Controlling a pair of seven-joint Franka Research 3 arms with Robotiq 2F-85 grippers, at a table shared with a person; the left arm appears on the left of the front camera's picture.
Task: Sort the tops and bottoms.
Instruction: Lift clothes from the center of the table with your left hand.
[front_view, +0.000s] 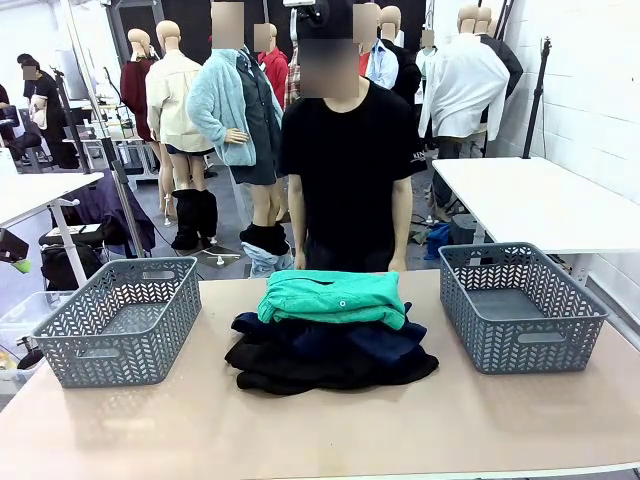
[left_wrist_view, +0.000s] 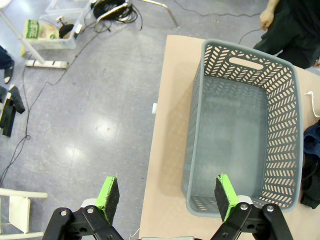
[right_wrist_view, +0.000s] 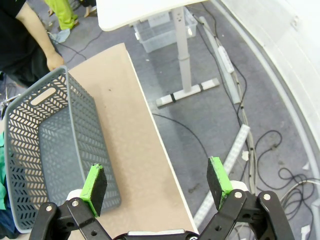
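Folded on top of the pile at the middle of the table (front_view: 300, 435): the green shirt (front_view: 333, 297), lying on the navy shirt (front_view: 350, 340), with black cloth (front_view: 300, 375) underneath. Flanked by the left basket (front_view: 120, 318) and the right basket (front_view: 520, 305), both apart from the pile. Just beyond the far edge, a person (front_view: 348, 170) in black. Left gripper (left_wrist_view: 167, 197) spread wide over the left basket's outer rim, pinching nothing; right gripper (right_wrist_view: 156, 185) spread wide over the table's right edge.
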